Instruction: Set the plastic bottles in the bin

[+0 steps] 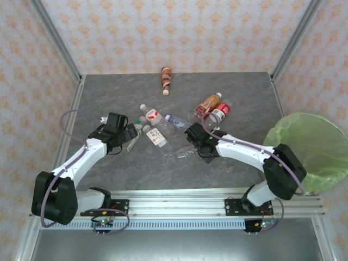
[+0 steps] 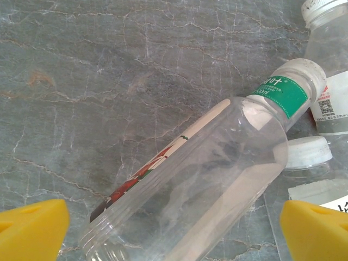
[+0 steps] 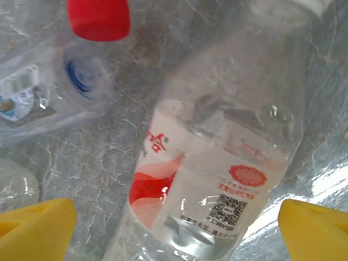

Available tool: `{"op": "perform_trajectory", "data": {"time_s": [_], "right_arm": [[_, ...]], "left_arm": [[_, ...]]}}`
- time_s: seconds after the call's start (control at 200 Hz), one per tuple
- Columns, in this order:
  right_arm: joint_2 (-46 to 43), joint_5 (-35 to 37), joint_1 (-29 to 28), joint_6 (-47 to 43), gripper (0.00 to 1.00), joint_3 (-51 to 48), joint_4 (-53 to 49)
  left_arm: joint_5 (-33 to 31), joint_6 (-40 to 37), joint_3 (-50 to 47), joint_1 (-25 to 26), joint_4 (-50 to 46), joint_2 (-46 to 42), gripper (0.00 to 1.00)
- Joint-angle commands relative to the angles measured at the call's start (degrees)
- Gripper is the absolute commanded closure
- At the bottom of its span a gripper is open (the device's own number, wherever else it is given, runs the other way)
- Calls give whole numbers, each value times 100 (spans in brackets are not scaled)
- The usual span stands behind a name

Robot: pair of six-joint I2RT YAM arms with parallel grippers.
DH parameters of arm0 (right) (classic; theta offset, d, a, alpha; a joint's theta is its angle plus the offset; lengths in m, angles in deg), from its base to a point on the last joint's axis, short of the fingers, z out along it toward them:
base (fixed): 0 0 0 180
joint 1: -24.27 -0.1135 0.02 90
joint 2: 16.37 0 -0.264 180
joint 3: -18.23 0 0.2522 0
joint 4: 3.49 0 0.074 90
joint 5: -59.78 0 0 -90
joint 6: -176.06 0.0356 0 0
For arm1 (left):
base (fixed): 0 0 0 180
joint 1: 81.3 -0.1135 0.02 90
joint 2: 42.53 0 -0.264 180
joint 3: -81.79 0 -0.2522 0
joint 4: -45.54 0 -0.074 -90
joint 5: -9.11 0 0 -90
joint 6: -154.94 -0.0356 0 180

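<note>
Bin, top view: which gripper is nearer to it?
Right. The right gripper is mid-table among the bottles, left of the bin. The left gripper is farther left still, on the far side of those bottles.

The green-banded bottle has its base cut off at the bottom edge.

Grey marbled table: you see a brown-labelled bottle lying alone near its far edge, two red-labelled bottles side by side right of centre, and clear bottles clustered mid-table, perhaps five, some touching.
</note>
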Motion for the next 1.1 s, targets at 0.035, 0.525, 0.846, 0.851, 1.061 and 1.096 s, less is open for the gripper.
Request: {"op": "perform_trajectory", "data": {"time_s": [0.035, 0.525, 0.846, 0.851, 1.061, 1.096], "right_arm": [[98, 428, -56, 568, 7, -281, 94], [676, 401, 32, 314, 19, -718, 1072], [555, 606, 32, 173, 40, -949, 1000], [554, 607, 32, 168, 40, -946, 1000], [286, 862, 32, 26, 51, -1056, 955], [224, 909, 32, -53, 51, -1057, 943]], "left_arm": [[-225, 207, -7, 41, 99, -89, 0], [-333, 449, -235, 39, 118, -422, 0], [-387, 565, -282, 43, 73, -636, 0], [-391, 565, -286, 40, 68, -635, 0], [-381, 607, -258, 38, 46, -608, 0], [-383, 622, -258, 38, 51, -601, 0]]}}
